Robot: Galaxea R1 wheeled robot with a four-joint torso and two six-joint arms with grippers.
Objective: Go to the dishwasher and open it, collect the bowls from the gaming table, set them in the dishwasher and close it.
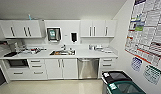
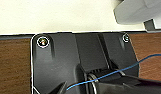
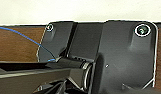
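Two bins [image 1: 122,83] stand right of the shut dishwasher [image 1: 88,68]; jaws' state cannot be told.

Dishwasher [image 1: 88,68]: brushed steel-grey front. Cabinets [image 1: 61,68]: white with dark bar handles. Countertop [image 1: 83,53]: white. Floor [image 1: 51,87]: pale cream. Bins [image 1: 122,83]: green, black lids. Wall poster [image 1: 147,30]: multicoloured print.

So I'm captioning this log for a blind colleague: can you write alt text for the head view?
A small white kitchenette seen from across the room, with the closed stainless-steel dishwasher under the counter, right of the sink. White wall cabinets hang above, posters cover the right wall, and lidded bins stand at the lower right.
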